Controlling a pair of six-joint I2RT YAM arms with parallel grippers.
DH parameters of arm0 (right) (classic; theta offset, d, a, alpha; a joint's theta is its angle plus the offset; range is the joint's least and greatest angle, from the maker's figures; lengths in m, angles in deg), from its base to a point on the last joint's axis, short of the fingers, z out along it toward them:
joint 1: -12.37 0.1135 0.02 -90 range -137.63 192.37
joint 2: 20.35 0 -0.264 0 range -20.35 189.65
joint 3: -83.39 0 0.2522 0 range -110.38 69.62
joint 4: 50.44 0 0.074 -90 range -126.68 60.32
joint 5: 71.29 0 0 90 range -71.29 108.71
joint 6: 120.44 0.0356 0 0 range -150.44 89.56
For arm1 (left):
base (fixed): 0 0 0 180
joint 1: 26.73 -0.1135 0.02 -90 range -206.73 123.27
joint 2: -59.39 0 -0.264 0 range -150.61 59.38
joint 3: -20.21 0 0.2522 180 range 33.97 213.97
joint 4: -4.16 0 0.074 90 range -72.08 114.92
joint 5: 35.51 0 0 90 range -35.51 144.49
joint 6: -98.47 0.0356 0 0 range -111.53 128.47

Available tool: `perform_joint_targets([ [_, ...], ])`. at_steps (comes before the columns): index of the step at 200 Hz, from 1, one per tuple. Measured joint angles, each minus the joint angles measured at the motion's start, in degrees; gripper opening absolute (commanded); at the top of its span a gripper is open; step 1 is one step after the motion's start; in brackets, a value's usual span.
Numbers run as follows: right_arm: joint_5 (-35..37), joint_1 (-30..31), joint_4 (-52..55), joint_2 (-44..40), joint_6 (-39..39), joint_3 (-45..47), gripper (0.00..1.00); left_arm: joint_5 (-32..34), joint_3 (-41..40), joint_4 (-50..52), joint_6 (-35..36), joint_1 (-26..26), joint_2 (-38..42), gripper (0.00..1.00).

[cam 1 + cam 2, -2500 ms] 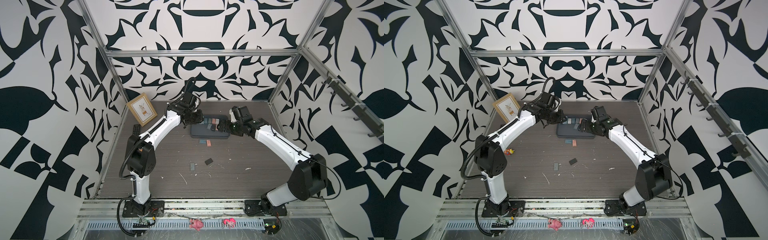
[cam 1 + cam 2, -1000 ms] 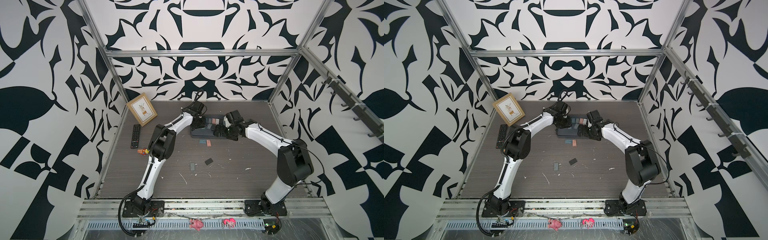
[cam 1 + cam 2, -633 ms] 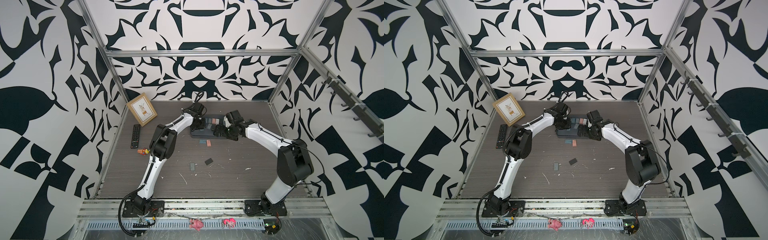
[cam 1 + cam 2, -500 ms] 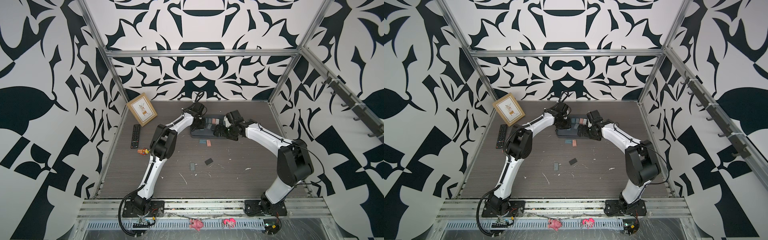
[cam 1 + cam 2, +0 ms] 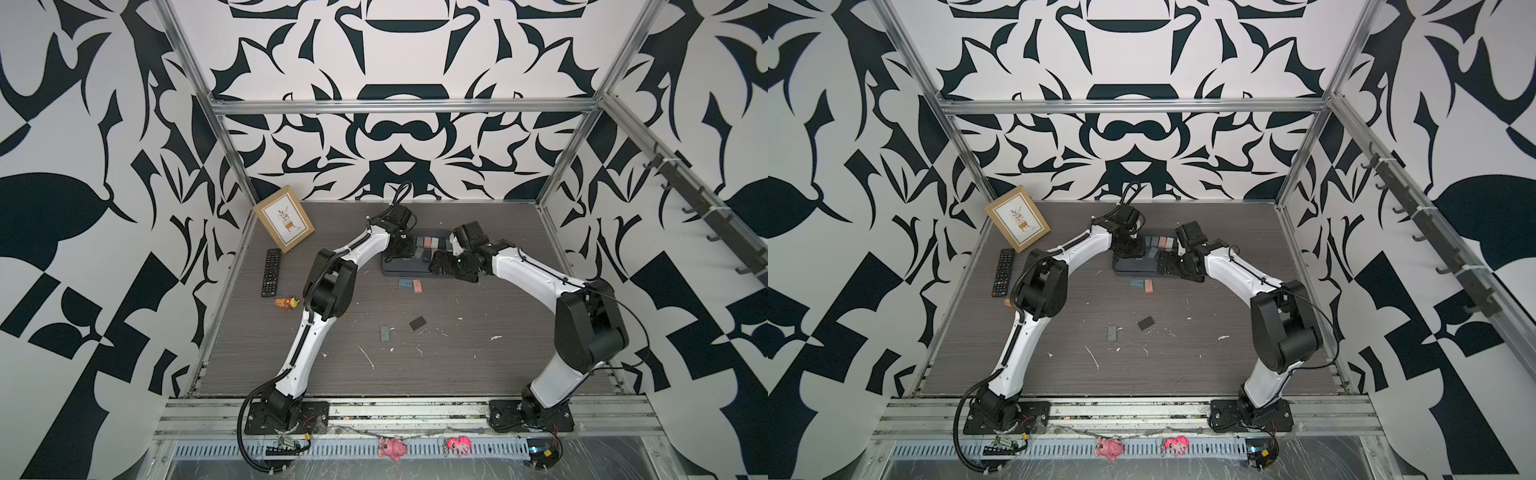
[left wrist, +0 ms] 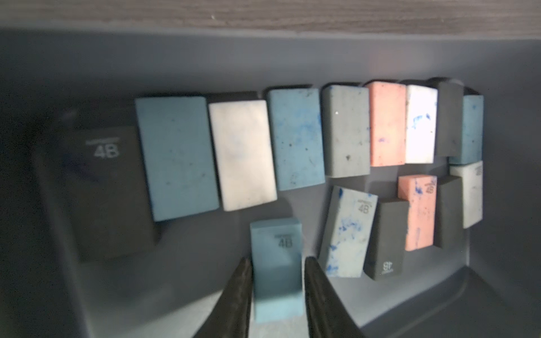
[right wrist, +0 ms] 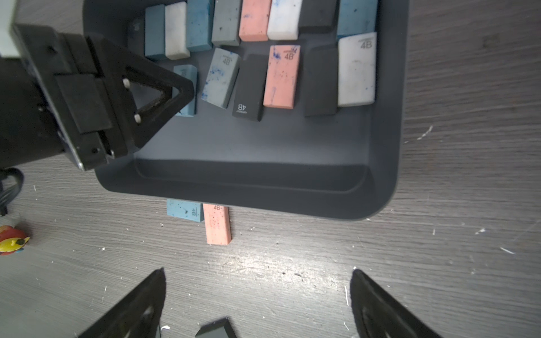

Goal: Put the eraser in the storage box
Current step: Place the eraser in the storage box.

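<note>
Eraser status: the blue eraser point(image 6: 276, 269) is inside the box point(image 6: 175, 263), low over its floor in the nearer of two rows, just beside a speckled eraser point(image 6: 348, 231). The left gripper point(image 6: 276, 259) has one finger along each long side of it, super close. The wrist view is blurry right there, so I honestly can't tell whether the fingers are pinching it or standing a hair off it.

The right gripper point(image 7: 257, 272) is spread wide with nothing pinched, hanging over the table point(image 7: 292, 257) just off the box's near rim.

The far row in the box is packed side by side: blue, white, grey, pink and dark erasers. The nearer row also has a black 4B eraser point(image 6: 386, 237) and a pink 4B eraser point(image 6: 418, 210).

Outside the box, a loose blue eraser point(image 7: 184, 210) and a loose pink eraser point(image 7: 218, 225) lie touching each other, just beside the near rim. In both top views a dark eraser point(image 5: 417, 323) and a grey eraser point(image 5: 385, 333) lie well apart from the box, nearer the arm bases. A remote point(image 5: 271, 272), a frame point(image 5: 284, 218) and a small toy point(image 5: 286, 302) are over on the left arm's side.
</note>
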Motion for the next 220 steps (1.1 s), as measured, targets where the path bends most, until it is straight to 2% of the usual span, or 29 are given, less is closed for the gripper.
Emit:
perform_joint_targets([
  [186,0.2,-0.3,0.1,-0.5,-0.1,1.0,0.99,-2.3,2.0,-0.4,-3.2,1.3,-0.5,0.49],
  [220,1.0,-0.3,0.7,-2.2,-0.3,1.4,0.99,-3.1,2.0,-0.9,-4.3,1.3,-0.5,0.58],
])
